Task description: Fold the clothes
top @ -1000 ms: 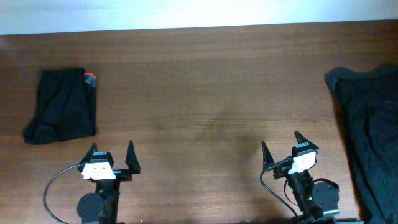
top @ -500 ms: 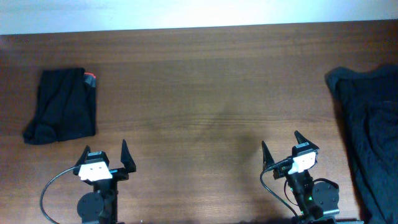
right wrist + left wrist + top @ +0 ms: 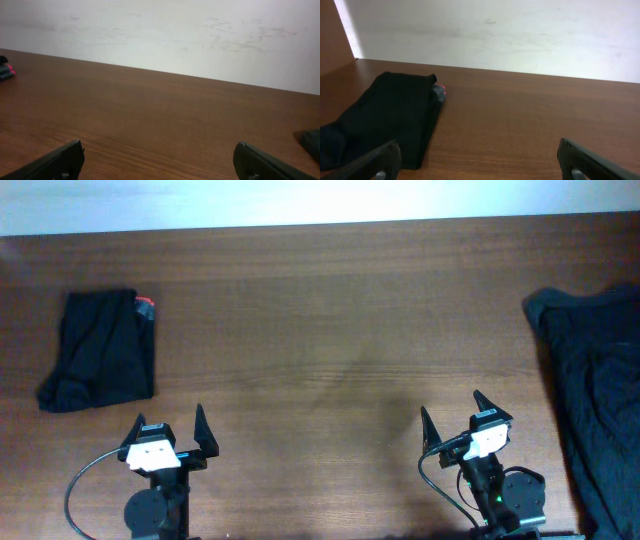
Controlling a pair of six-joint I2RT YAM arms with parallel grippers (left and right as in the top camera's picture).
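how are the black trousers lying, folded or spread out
Folded: the black trousers lie as a compact layered rectangle, with the red waistband peeking out at one corner.

Light: bright, even, diffuse. Wall [image 3: 300, 200] overexposed white overhead; softer in wrist views. Table [image 3: 330, 330] matte, shadows faint. Trousers [image 3: 100, 350] flat black, detail lost. Fingers [image 3: 375, 160] blurred, close to lens.

The right fingers [image 3: 62, 159] stand wide apart over the wooden table [image 3: 160, 115], white wall [image 3: 160, 35] behind.
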